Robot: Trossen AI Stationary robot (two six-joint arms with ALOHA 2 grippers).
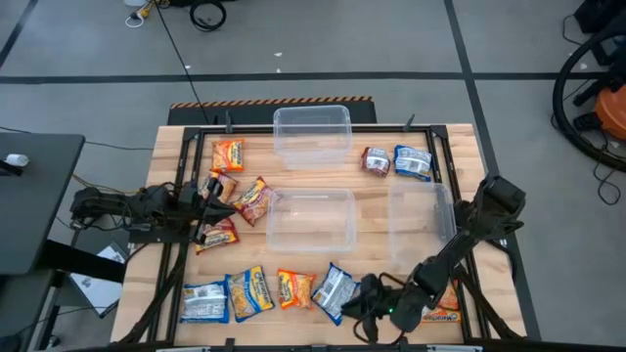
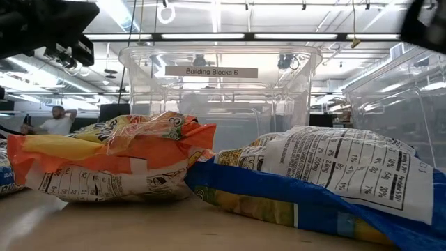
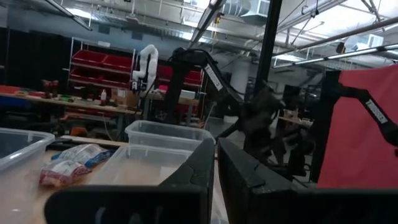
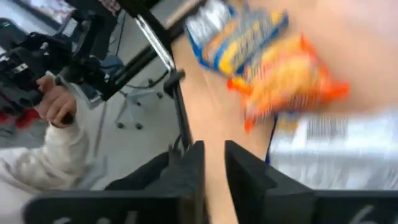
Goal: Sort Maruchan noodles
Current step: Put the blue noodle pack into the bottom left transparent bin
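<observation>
Several Maruchan noodle packets lie flat on the wooden table. Orange and red ones lie at the left, one more farther back. A row lies along the near edge: blue-silver, blue-yellow, orange, blue-silver. A red-white one and a blue one lie at the far right. My left gripper is shut and empty among the left packets; it also shows in its wrist view. My right gripper is held above the table by the near blue-silver packet, open by a narrow gap and empty.
Three clear tubs stand on the table: far middle, centre, right. An orange packet lies partly under my right arm. A person's hand and white sleeve show beyond the table's near edge.
</observation>
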